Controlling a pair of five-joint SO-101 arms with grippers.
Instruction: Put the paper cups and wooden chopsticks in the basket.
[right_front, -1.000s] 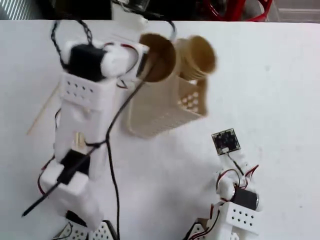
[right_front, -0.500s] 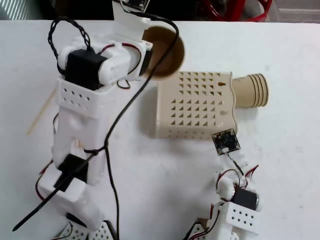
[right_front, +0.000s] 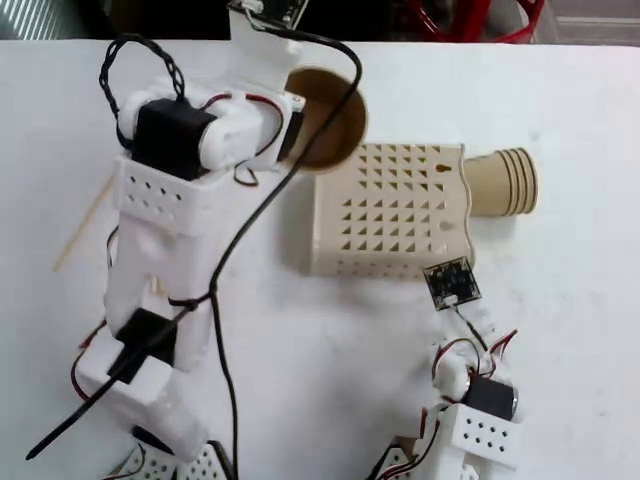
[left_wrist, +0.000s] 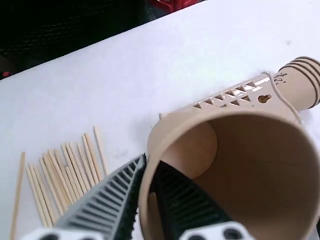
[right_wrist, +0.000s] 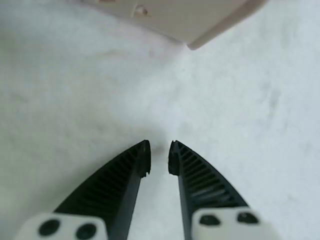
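My left gripper (left_wrist: 147, 165) is shut on the rim of a brown paper cup (left_wrist: 240, 170), one finger inside and one outside. From above, that cup (right_front: 330, 115) hangs at the far side of the table, beside the left gripper (right_front: 293, 120). The beige perforated basket (right_front: 390, 210) lies tipped over, with a stack of paper cups (right_front: 503, 182) poking out of its right end. The wrist view shows the basket (left_wrist: 225, 97) and the stack (left_wrist: 300, 82) beyond the held cup. Wooden chopsticks (left_wrist: 65, 170) lie loose on the table. My right gripper (right_wrist: 157, 157) hovers over bare table near the basket's corner (right_wrist: 175, 15), only a narrow slit between its tips.
One chopstick (right_front: 85, 225) lies on the white table left of the left arm. The right arm (right_front: 470, 400) stands at the near right, just in front of the basket. Dark clutter and a red frame (right_front: 470, 15) sit beyond the table's far edge.
A second ago the basket was tilted up beside the held cup; it has since dropped flat to the right, with the cup stack sticking out. Hardly anything moved over the last half second.
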